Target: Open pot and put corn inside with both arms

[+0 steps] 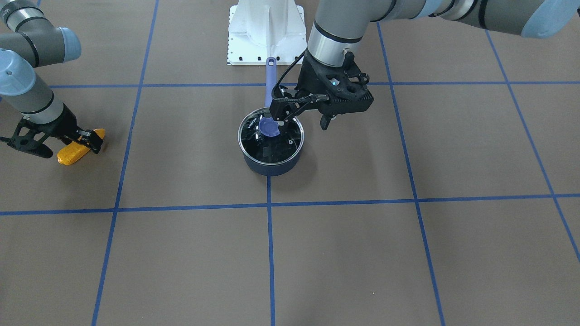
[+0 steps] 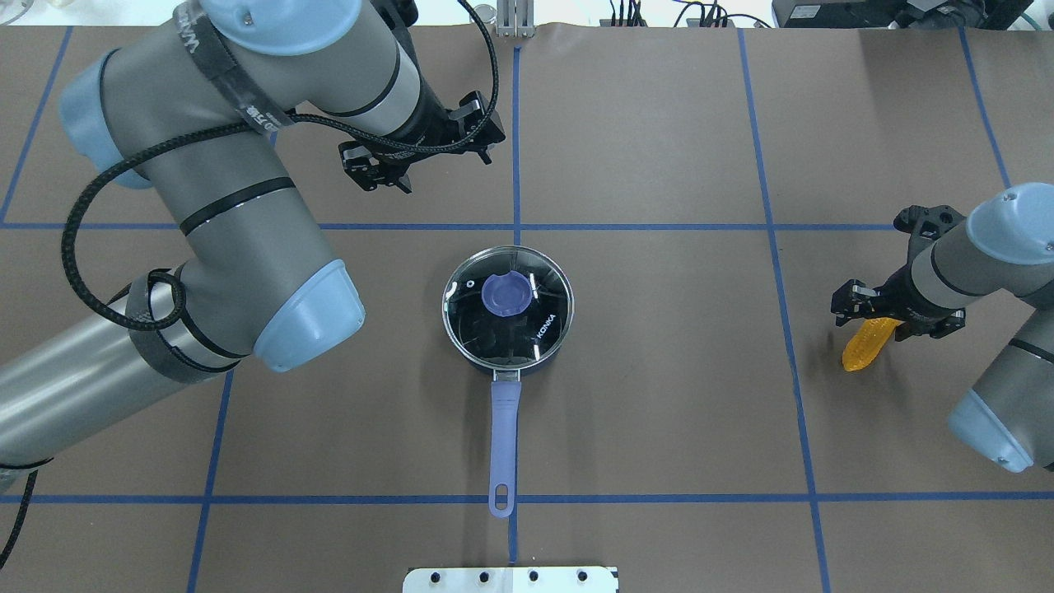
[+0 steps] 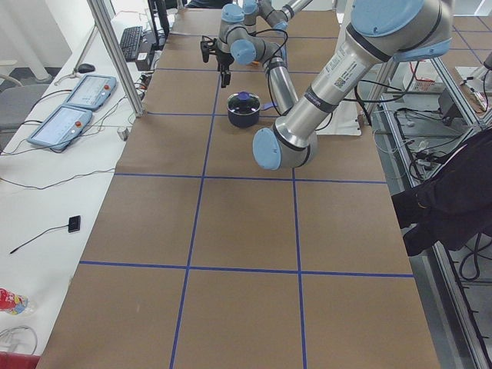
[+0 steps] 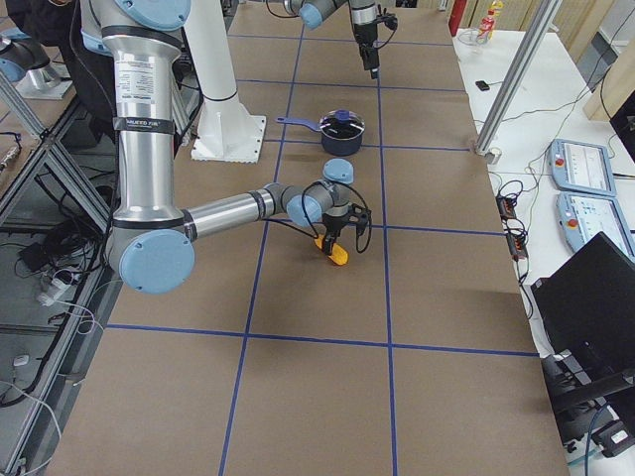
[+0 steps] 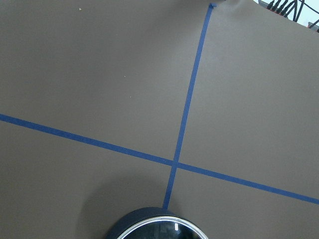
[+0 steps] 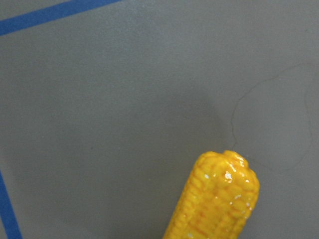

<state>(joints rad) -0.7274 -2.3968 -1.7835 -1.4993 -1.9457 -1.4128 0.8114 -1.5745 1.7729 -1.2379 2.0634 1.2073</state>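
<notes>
The dark-blue pot [image 2: 504,375] stands at the table's middle, its handle [image 2: 504,428] pointing toward the robot base. The glass lid [image 2: 527,333] with a blue knob [image 2: 506,294] sits on it. My left gripper [image 2: 418,161] hangs open and empty high above the table, beyond the pot; in the front view it [image 1: 302,121] overlaps the lid. The left wrist view shows only the pot's rim [image 5: 159,229]. The corn [image 2: 869,344] lies on the table at the right. My right gripper [image 2: 896,317] is low and open, its fingers either side of the cob's thick end. The corn fills the bottom of the right wrist view [image 6: 219,199].
The white base mount [image 1: 265,31] stands just behind the handle's tip. Blue tape lines [image 2: 516,123] grid the brown table. The left arm's elbow [image 2: 305,313] hangs left of the pot. Operator gear and black cloth sit off the table's edges.
</notes>
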